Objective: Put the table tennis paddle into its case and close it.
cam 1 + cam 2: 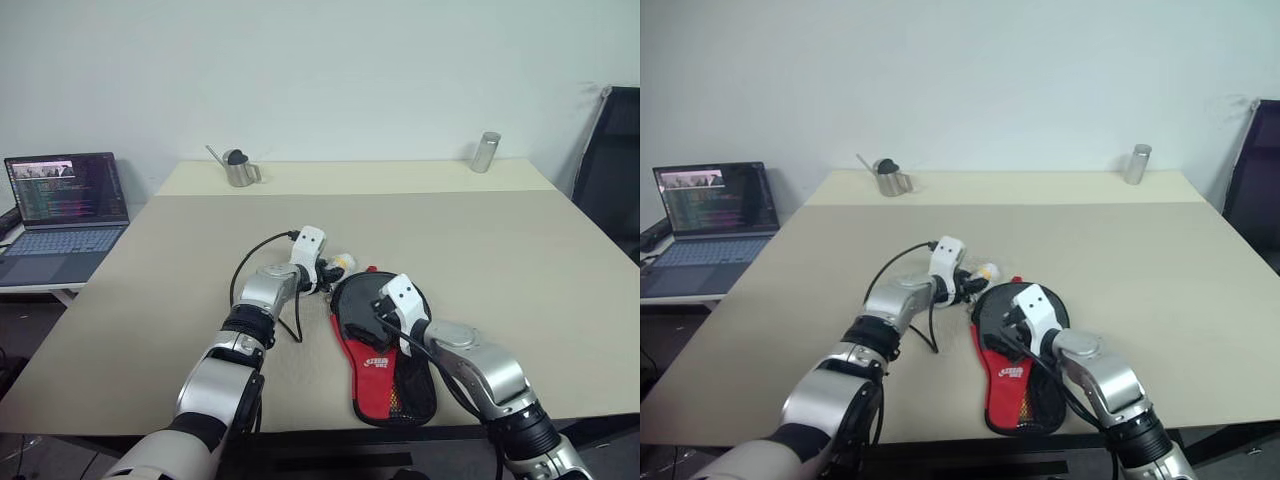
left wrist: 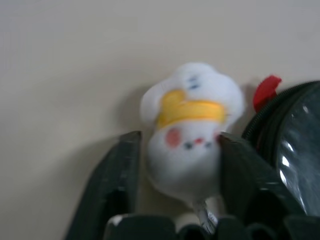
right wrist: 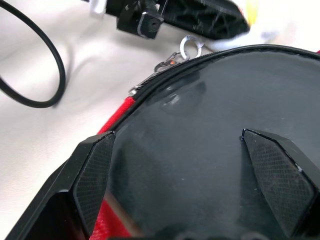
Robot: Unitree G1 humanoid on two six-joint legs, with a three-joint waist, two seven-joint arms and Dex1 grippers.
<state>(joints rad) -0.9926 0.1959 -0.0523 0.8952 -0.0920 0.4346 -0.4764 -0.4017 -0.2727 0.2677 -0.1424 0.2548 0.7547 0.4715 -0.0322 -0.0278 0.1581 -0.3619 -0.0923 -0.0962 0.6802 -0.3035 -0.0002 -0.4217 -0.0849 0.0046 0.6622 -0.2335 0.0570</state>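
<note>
Two end effectors: left (image 2: 172, 150) closing on charm (image 2: 190, 125), right (image 3: 200, 165) wide over case (image 1: 385, 350).

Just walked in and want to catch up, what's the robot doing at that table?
It is handling a table tennis paddle case on the table. The paddle lies in the closed case. The left gripper is closing around the case's white fluffy charm; the right gripper, open, hovers over the case.

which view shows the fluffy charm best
The left wrist view: the white fluffy charm sits large between the left gripper jaws, its yellow band and small face plain. In the eye views it is a small pale blob beside the case. The right wrist view catches a white edge.
</note>
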